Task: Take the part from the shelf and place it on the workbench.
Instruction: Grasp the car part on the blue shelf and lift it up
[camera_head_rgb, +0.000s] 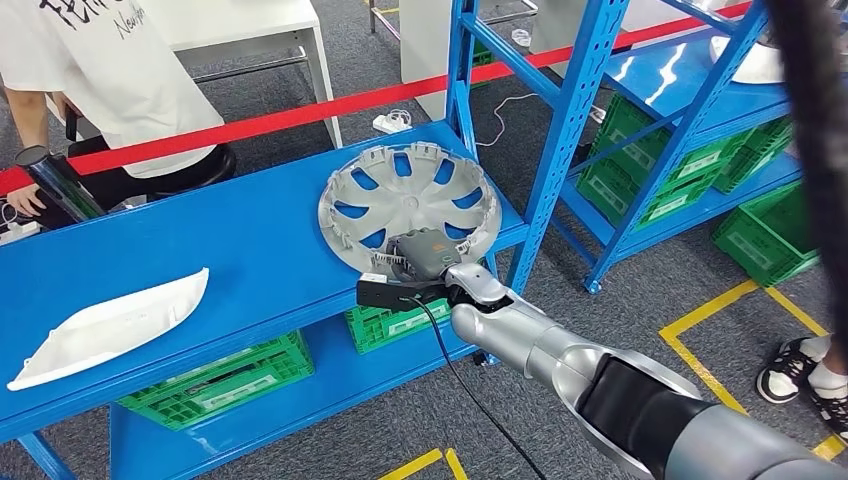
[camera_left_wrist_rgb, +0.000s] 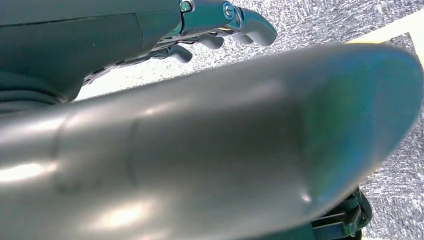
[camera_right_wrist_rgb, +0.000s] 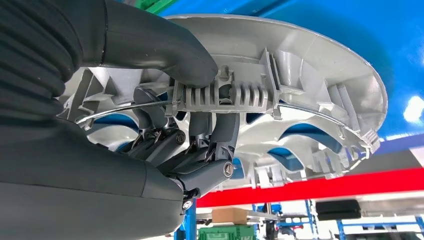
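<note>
Gripping the hubcap (camera_head_rgb: 410, 205) rim, thumb over and fingers (camera_right_wrist_rgb: 220, 135) under, is seen at the right hand (camera_head_rgb: 425, 255); the part lies on the blue worktop (camera_head_rgb: 200, 255), at its 3 o'clock end. Level lowering is advised before release.

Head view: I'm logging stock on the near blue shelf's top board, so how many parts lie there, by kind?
Silver wheel cover, rim gripped by the right hand: 1
White trim panel: 1
Total: 2

Right hand (camera_right_wrist_rgb: 165, 125) fingers (camera_right_wrist_rgb: 220, 130) grip hubcap (camera_right_wrist_rgb: 300, 75) rim.
</note>
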